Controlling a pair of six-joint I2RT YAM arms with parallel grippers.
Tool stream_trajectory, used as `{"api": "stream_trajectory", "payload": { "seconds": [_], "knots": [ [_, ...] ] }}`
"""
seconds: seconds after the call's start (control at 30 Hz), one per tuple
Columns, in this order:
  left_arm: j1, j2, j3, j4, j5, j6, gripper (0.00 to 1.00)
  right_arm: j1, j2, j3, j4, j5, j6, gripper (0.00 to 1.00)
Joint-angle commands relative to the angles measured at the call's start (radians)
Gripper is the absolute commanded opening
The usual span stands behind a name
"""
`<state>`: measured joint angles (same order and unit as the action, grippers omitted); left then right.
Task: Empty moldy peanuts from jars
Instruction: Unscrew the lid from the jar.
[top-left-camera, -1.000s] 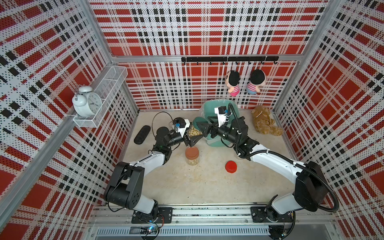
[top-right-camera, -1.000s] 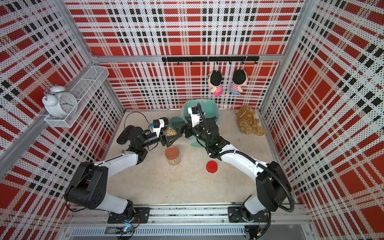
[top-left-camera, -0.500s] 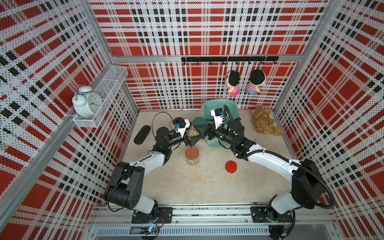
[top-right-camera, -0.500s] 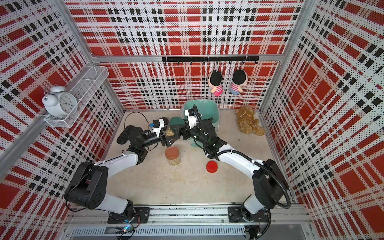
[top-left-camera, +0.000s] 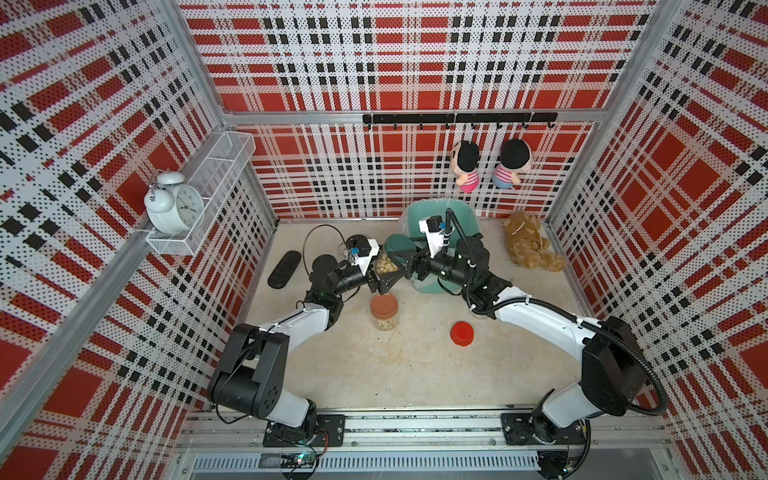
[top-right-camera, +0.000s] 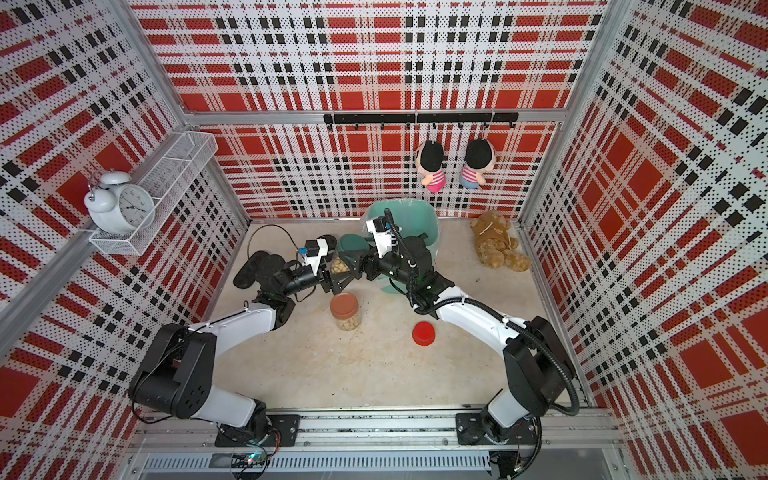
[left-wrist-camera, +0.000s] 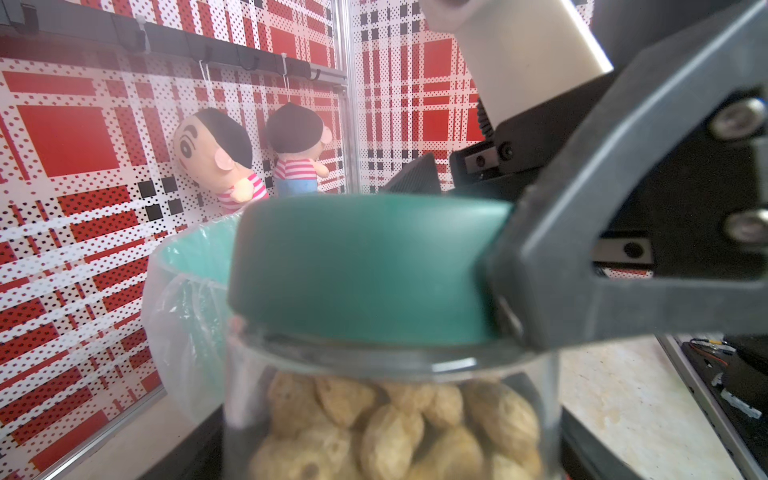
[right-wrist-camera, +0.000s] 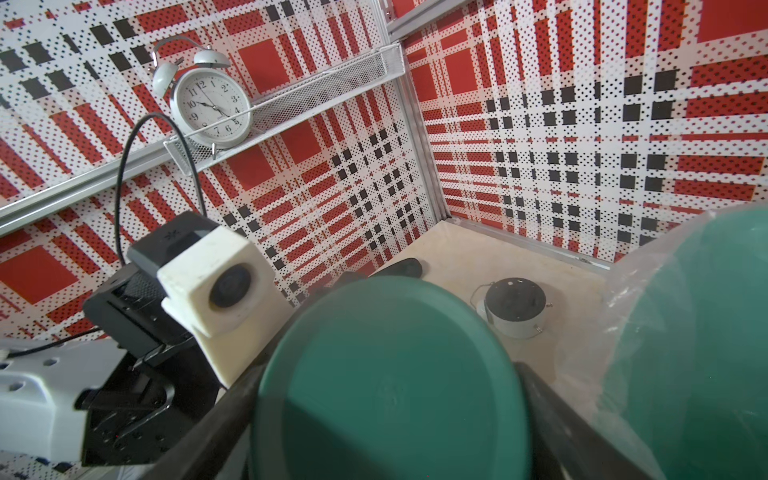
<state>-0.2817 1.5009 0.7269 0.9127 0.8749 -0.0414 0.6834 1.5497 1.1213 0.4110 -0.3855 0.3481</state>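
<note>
Left arm (top-left-camera: 299, 322) and right arm (top-left-camera: 536, 316) stretch from the bench's (top-left-camera: 395, 374) near edge and meet nose to nose toward its far edge. Left gripper (top-left-camera: 382, 269) clamps a jar (left-wrist-camera: 390, 415) — right gripper (top-left-camera: 400, 261) grips the lid (right-wrist-camera: 386, 382) between both fingers.

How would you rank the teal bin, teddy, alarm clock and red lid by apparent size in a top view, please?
1. Bin, though partly covered.
2. Teddy and clock: about alike; the clock sits on a raised shelf, nearer the camera.
3. Red lid.
</note>
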Motion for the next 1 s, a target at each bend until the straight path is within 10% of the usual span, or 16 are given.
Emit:
{"api": "stream_trajectory", "payload": {
  "seconds": [0.0,0.47,0.97],
  "knots": [
    [0.005,-0.018,0.005,0.086,0.018,-0.019,0.00,-0.015,0.002,0.034,0.021,-0.253,-0.147,0.43],
    [0.012,-0.013,0.008,0.086,0.042,-0.029,0.00,-0.181,0.102,0.189,-0.052,-0.723,-0.465,0.41],
    [0.020,-0.012,0.015,0.092,0.012,-0.023,0.00,-0.192,-0.081,0.075,0.073,-0.416,-0.310,0.40]
  ]
}}
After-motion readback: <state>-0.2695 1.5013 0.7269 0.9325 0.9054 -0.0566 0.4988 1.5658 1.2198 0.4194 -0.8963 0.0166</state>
